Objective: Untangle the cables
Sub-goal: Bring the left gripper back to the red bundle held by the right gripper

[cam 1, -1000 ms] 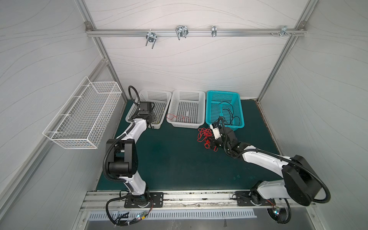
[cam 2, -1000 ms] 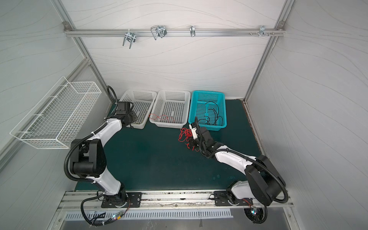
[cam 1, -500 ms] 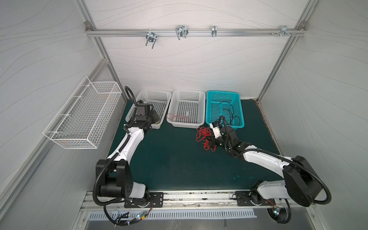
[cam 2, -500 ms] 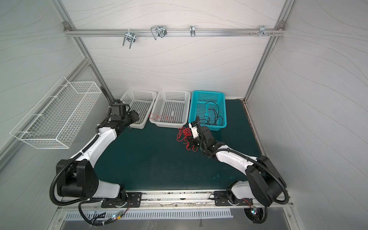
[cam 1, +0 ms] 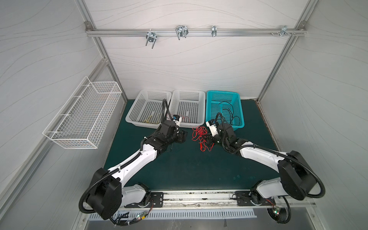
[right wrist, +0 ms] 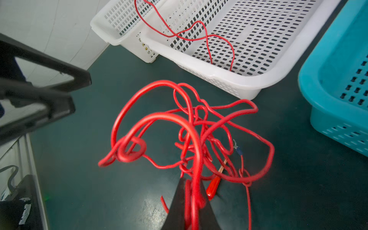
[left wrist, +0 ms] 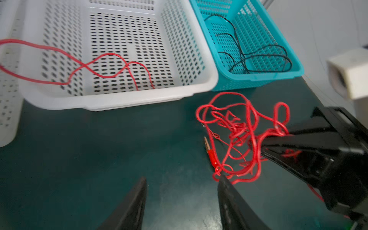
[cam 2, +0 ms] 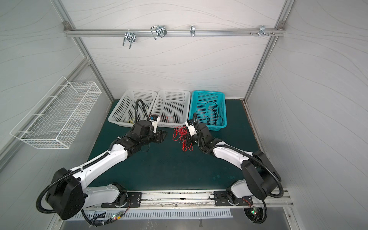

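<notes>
While pinching the red tangle (cam 1: 200, 133) at mid-frame, right gripper (right wrist: 187, 181) clamped on it, left gripper (left wrist: 182, 179) spread, empty. Already binned: black cables (cam 1: 229, 111) in teal basket (cam 1: 222, 92) right of centre, one red strand (cam 1: 186, 119) in middle white basket (cam 1: 188, 91). Remaining, apparently: that knot.

Two white perforated plastic baskets (cam 1: 153, 91) (cam 1: 189, 91) and one teal perforated plastic basket (cam 1: 222, 92), three in all. One white wire basket (cam 1: 83, 117). Two black-and-white robot arms (cam 1: 139, 159) (cam 1: 258, 154). One tangle of thin red cables (cam 1: 199, 133), strands too knotted to count. One separate red cable (left wrist: 127, 65). Several black cables (left wrist: 246, 68), number unclear.
</notes>
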### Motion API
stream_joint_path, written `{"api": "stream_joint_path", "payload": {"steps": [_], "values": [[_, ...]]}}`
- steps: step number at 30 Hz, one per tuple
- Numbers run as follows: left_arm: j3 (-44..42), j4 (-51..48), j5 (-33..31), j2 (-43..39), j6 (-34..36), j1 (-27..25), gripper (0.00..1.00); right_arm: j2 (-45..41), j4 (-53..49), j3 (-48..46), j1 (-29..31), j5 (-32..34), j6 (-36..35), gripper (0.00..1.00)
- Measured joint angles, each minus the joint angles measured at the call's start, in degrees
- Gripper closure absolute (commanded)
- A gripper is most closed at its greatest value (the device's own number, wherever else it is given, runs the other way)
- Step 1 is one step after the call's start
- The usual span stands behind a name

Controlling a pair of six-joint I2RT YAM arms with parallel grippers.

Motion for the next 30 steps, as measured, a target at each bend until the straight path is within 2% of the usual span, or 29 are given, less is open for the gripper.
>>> {"api": "stream_joint_path", "payload": {"steps": [9,18,23,25,28,30], "values": [[-1.73,3.56,1.11,0.02,0.31,-6.75,0.42,1.90,-0.33,3.30,2.19,-0.28,-1.33,0.94],[-2.49,7.78,-2.56,-0.26,-0.15,-7.41,0.39,2.01,-2.43,3.58,4.26,-0.09,-4.33,0.94],[-2.43,7.93,-5.73,-0.04,-0.22,-7.41,0.43,2.16,-2.89,3.58,5.38,0.92,-5.18,0.94],[-2.40,7.98,-7.21,0.57,-0.74,-7.41,0.51,2.16,-2.89,3.58,5.64,1.62,-5.40,0.94],[-2.40,8.20,-8.85,1.62,-1.84,-7.41,0.81,2.16,-2.93,3.58,5.86,2.82,-5.53,0.94],[-2.43,8.70,-9.73,2.25,-2.45,-7.41,0.91,2.16,-2.91,3.58,5.97,3.28,-5.62,0.94]]}}
